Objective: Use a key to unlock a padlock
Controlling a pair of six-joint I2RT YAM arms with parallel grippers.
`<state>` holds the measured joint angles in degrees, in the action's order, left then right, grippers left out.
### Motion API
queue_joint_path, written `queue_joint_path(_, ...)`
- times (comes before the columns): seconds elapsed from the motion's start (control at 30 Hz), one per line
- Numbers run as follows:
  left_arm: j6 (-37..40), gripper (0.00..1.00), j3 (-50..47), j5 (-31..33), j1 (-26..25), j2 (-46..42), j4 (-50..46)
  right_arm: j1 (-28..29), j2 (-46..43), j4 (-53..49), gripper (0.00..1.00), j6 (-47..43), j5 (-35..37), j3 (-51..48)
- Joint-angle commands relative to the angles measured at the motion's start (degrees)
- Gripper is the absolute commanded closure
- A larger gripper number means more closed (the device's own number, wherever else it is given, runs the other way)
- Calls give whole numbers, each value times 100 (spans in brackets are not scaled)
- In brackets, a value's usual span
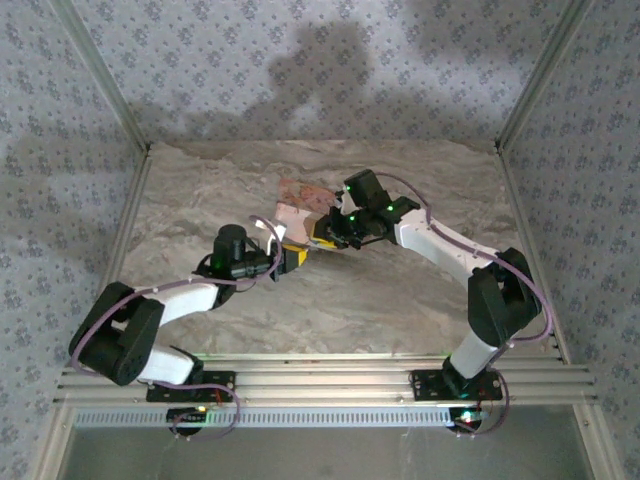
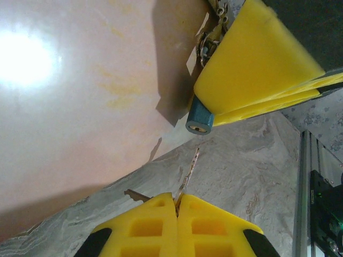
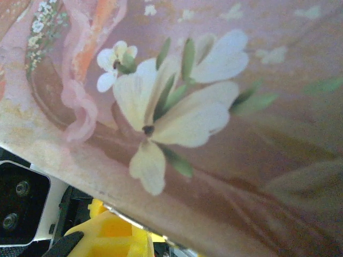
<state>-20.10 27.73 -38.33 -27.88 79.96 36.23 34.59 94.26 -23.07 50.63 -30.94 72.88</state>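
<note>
Pinches key (image 2: 188, 168) in left fingers (image 2: 142, 230), seemingly clamps padlock (image 2: 200, 119) in right fingers (image 2: 257, 64); needs tip squared to keyhole (image 2: 199, 128) before pushing.

The padlock (image 2: 200, 119) is dark teal-blue with a tan end, and the key (image 2: 188, 170) at its 6 o'clock is dull brass. The left gripper (image 2: 177, 199) and right gripper (image 2: 206, 110) have bright yellow fingers. The box (image 3: 177, 107) is pink, printed with cream flowers, green leaves and an orange ribbon at 10 o'clock. The table (image 1: 330, 310) is marbled beige-grey, and the walls (image 1: 300, 60) are pale grey with a floral pattern.
</note>
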Motion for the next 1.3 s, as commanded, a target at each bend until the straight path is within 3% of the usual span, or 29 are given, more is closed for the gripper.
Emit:
queue_joint_path(0.0, 94, 100, 189, -114, -45, 33, 305, 4, -180, 382, 100, -1, -176, 12)
queue_joint_path(0.8, -116, 100, 238, 45, -51, 204, 566, 118, -127, 402, 100, 17, -184, 12)
queue_joint_path(1.27, -680, 100, 243, -2, -134, 479, 1447, 276, 46, 483, 100, 90, -124, -52)
